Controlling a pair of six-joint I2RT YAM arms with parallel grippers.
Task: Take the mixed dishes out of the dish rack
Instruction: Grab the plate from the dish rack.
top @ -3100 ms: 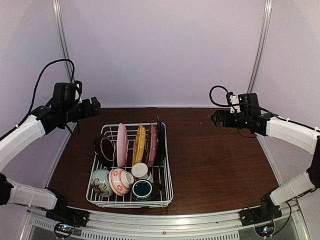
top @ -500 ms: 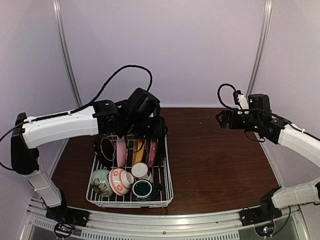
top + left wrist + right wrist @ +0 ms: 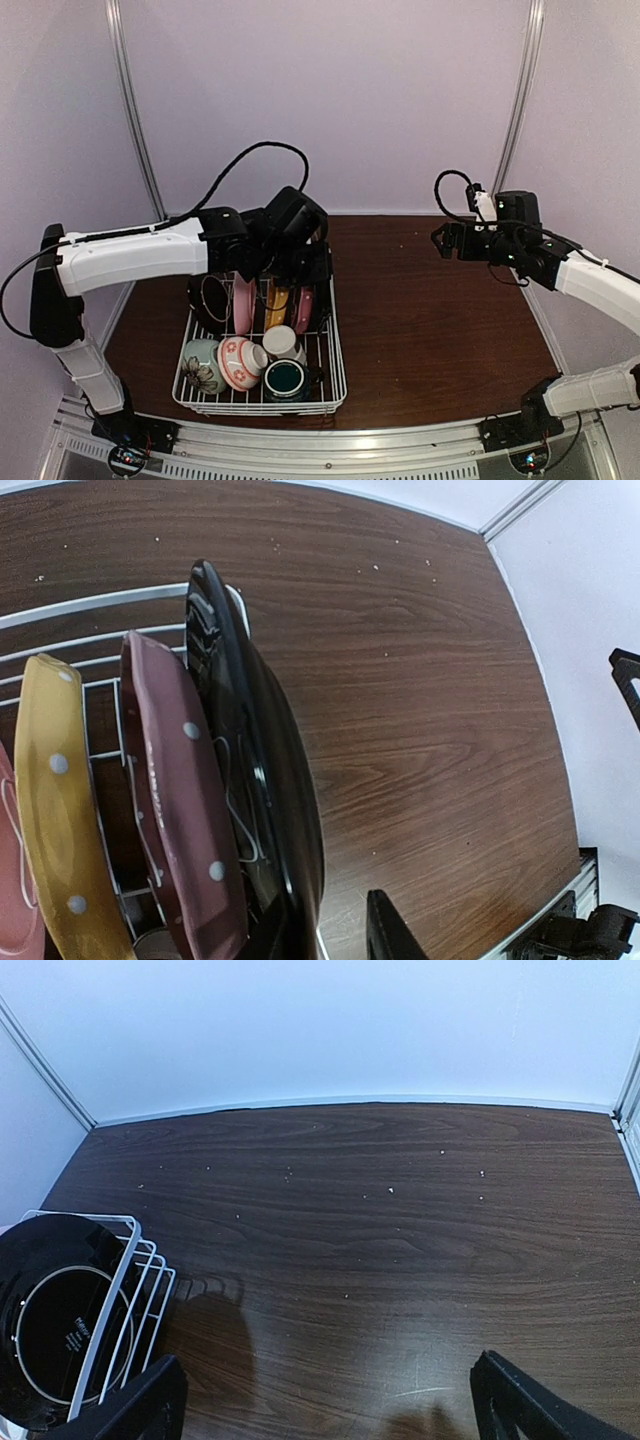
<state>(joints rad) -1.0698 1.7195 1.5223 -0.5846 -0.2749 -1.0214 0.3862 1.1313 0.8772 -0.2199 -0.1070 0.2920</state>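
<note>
The dish rack (image 3: pixel 336 345) holds everything. Right under the left gripper (image 3: pixel 335 935), four plates stand on edge in the tines. The black plate (image 3: pixel 265 770) is closest to it, then the dotted pink plate (image 3: pixel 180 810), the yellow plate (image 3: pixel 55 810) and the plain pink plate (image 3: pixel 243 300). A dark bowl (image 3: pixel 208 300) leans at the end farthest from the gripper. Nearer the arm bases lie a green floral bowl (image 3: pixel 202 367), a pink-and-white bowl (image 3: pixel 241 362), a white cup (image 3: pixel 282 342) and a teal mug (image 3: pixel 285 380).

The left gripper's fingers (image 3: pixel 385 930) sit either side of the black plate's rim. I cannot tell whether they press on it. The right gripper (image 3: pixel 445 240) hangs spread wide over the bare table (image 3: pixel 430 320), well apart from the rack.

About three seconds ago the left arm was raised off to the left, clear of the rack. Now it reaches over the plates. Since half a second ago it has barely shifted. The right arm has hardly moved, and every dish is where it was.
</note>
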